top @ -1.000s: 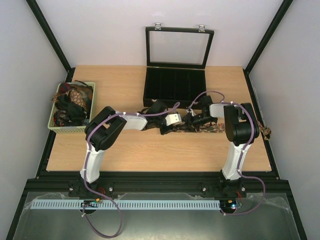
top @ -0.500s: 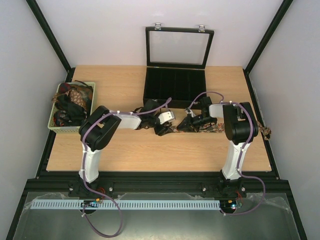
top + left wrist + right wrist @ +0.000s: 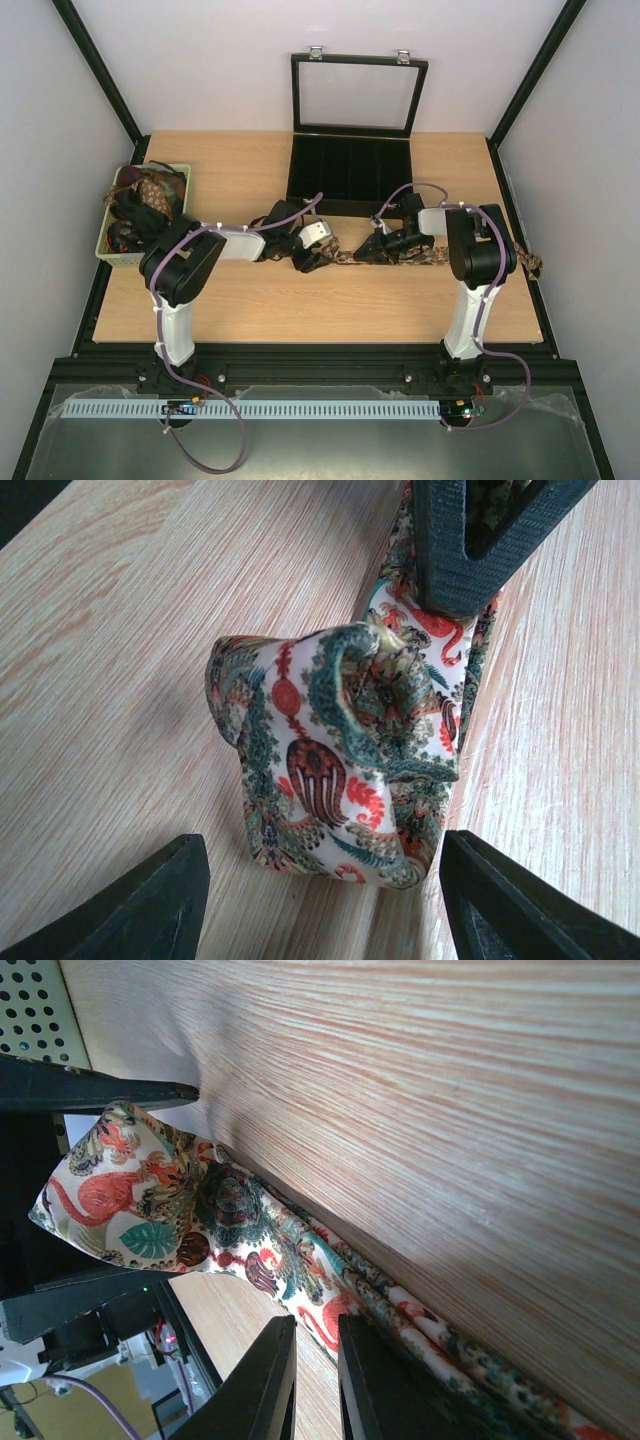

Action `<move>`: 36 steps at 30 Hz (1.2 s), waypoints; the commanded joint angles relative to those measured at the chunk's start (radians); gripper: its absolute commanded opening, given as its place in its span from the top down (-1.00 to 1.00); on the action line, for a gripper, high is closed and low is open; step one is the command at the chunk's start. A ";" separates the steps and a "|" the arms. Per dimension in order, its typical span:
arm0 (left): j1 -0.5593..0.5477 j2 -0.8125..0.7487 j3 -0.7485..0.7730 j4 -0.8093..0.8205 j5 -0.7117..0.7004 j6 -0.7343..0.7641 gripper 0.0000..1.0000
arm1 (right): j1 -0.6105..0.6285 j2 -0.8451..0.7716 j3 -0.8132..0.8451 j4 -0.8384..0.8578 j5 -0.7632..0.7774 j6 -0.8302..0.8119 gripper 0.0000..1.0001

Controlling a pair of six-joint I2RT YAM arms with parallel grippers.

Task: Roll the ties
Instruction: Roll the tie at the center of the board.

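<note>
We see our left gripper (image 3: pixel 322 850) spread wide around the rolled end of the tie (image 3: pixel 340 750), which lies at the middle of the table (image 3: pixel 250 300), its strip running right. Our right gripper (image 3: pixel 316 1325), nearly closed, presses its tips onto that strip.

The white-and-black jointed left arm (image 3: pixel 185 272) and its twin right arm (image 3: pixel 478 255) share one build: a black round base at 6 o'clock in the top view, a smooth white lower shell, a bulky black motor housing, then a white forearm shell. A thin lilac cable (image 3: pixel 172 335) loops along each. The left claw (image 3: pixel 322 845) has matte black wedge fingers; the right claw (image 3: pixel 316 1335) slim flat black ones
</note>
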 commanded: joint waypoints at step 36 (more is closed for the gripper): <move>-0.143 0.078 0.123 -0.023 -0.058 0.111 0.28 | -0.048 -0.058 0.069 -0.243 -0.049 0.011 0.00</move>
